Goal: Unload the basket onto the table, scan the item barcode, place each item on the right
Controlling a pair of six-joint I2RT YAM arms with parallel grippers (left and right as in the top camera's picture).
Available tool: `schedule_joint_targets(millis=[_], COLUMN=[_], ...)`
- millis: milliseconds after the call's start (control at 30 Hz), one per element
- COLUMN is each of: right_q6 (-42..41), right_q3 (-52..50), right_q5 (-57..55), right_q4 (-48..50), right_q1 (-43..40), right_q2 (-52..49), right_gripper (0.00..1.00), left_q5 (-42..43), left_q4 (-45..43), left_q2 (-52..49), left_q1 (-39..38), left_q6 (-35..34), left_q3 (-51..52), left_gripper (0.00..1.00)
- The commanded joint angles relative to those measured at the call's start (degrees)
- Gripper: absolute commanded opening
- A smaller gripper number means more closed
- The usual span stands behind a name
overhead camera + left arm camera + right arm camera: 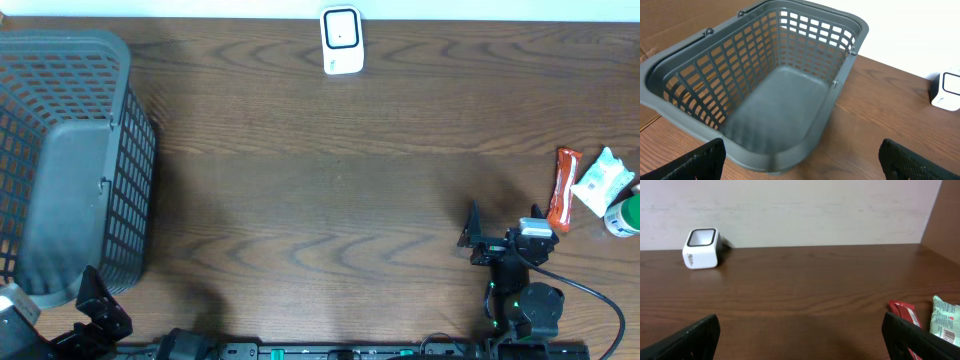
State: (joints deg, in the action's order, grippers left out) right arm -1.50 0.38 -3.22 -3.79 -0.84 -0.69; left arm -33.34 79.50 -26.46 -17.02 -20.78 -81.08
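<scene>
A dark wood-grain table [320, 180] runs back to a pale wall [800, 205]. The white scanner [341, 40] stands at the table's far edge, against that wall. A grey mesh basket [135, 190] sits well to the scanner's left. Well to its right and nearer the robot lie a red packet [564, 188] and a white-and-green packet [606, 180], side by side. The left gripper [801, 145], far left of the scanner, has its jaws spread wide and holds nothing. The right gripper [800, 317] faces the scanner from the near edge, low and level, jaws wide and empty.

Grey basket [130, 200], white scanner [341, 40], red packet [563, 190], woodgrain table [330, 180]
</scene>
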Motion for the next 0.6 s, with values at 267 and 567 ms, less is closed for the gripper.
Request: schedule_joint_targets(millis=[267,567], right_q6=[-0.79,-0.79], right_q3=[-0.07,-0.07], right_q5=[-0.55,-0.55], right_q4=[-0.24,-0.24], right_q1=[-0.57,-0.59], right_q2=[0.37,0.37], right_gripper=[0.99,0.99], left_q5=[-0.07,10.34], left_q4=[-13.07,-48.81], left_q2=[1.44,10.97], left_q1=[4.92,14.40], left_q6=[-2.25,-2.25], left_q3=[11.85,41.81], left_gripper=[0.98,0.98])
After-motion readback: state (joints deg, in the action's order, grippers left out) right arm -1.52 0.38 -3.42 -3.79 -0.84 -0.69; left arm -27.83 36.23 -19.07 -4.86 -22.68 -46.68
